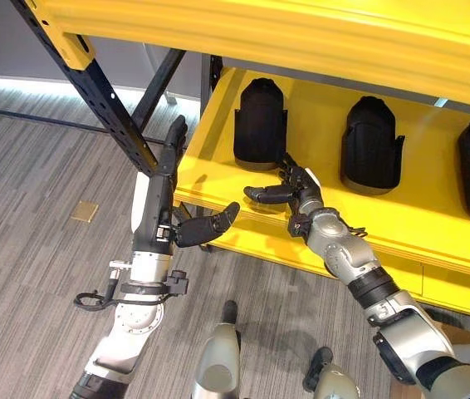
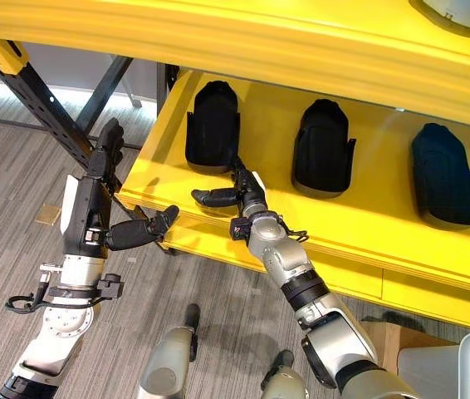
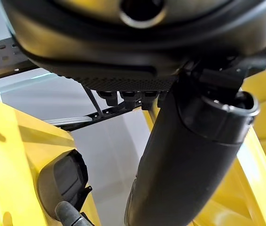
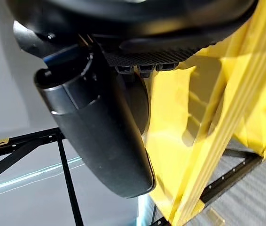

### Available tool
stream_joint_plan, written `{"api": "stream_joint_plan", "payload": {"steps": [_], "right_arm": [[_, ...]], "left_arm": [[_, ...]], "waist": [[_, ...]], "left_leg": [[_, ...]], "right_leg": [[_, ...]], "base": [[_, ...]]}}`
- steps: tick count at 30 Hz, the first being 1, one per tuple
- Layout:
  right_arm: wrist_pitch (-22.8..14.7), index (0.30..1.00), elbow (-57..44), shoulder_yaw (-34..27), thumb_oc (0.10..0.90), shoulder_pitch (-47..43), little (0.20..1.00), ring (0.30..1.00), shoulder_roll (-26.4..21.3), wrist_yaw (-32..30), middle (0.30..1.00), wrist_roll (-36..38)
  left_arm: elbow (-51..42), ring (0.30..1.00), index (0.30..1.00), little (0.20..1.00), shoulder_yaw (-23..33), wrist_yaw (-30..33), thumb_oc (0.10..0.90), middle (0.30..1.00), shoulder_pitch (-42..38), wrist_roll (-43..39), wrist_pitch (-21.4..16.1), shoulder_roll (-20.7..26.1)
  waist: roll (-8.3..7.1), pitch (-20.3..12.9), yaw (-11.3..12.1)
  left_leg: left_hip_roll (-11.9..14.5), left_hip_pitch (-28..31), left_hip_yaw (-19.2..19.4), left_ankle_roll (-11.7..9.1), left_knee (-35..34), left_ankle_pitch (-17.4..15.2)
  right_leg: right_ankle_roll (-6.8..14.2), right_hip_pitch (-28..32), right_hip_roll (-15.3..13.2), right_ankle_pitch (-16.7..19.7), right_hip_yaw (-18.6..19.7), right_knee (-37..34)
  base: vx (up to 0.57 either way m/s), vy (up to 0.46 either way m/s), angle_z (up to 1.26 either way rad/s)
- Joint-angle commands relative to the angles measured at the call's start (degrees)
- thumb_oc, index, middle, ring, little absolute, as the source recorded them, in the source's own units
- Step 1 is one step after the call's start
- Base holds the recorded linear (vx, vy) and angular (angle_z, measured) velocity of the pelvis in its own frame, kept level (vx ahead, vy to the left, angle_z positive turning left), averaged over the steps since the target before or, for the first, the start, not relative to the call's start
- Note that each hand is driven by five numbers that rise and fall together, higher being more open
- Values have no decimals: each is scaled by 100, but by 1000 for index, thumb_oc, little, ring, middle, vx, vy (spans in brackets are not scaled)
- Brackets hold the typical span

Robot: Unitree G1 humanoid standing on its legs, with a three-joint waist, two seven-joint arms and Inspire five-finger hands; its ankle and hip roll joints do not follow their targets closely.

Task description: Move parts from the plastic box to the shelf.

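Right hand reaches over the shelf's front lip, fingers straight and thumb out sideways, fingertips at the base of the leftmost black part; contact probably, though the angle hides it. That part lies flat on the yellow shelf, first of a row of three (spaced evenly, likely for easy pickup). Hand seems to be nudging or releasing it. Left hand holds nothing, fingers straight upward beside the shelf's black upright post.
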Motion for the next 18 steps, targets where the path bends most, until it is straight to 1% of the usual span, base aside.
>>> {"api": "stream_joint_plan", "payload": {"steps": [1, 5, 14, 18], "right_arm": [[-443, 1000, -299, -106, 900, -930, 1000, 1000, 54, 178, 1000, 101], [-411, 1000, -277, -108, 900, -1012, 1000, 1000, 28, 235, 1000, 149], [-441, 1000, -225, -67, 900, -1076, 1000, 1000, 7, 183, 1000, 155], [-479, 1000, -158, -73, 900, -1126, 1000, 1000, -17, 316, 1000, 139]], "left_arm": [[-602, 1000, 1000, 1000, 10, 206, 900, 1000, -307, -65, -538, 209], [-626, 1000, 1000, 1000, 10, 183, 900, 1000, -282, -65, -572, 213], [-614, 1000, 1000, 1000, 3, 174, 900, 1000, -263, -79, -572, 236], [-613, 1000, 1000, 1000, -19, 188, 900, 1000, -281, -69, -565, 239]], "waist": [[-244, -273, 132], [-272, -262, 168], [-279, -248, 186], [-285, -245, 182]], "left_leg": [[-89, 382, -50, 144, 181, -769], [-92, 369, -56, 144, 198, -777], [-94, 373, -46, 151, 204, -776], [-87, 368, -35, 144, 204, -773]], "right_leg": [[-208, 237, 162, -303, 211, 36], [-204, 266, 169, -298, 188, 13], [-194, 289, 168, -282, 177, -10], [-190, 287, 170, -279, 179, -22]], "base": [[0, 0, 0], [0, 0, 0], [0, 0, 0], [0, 0, 0]]}}
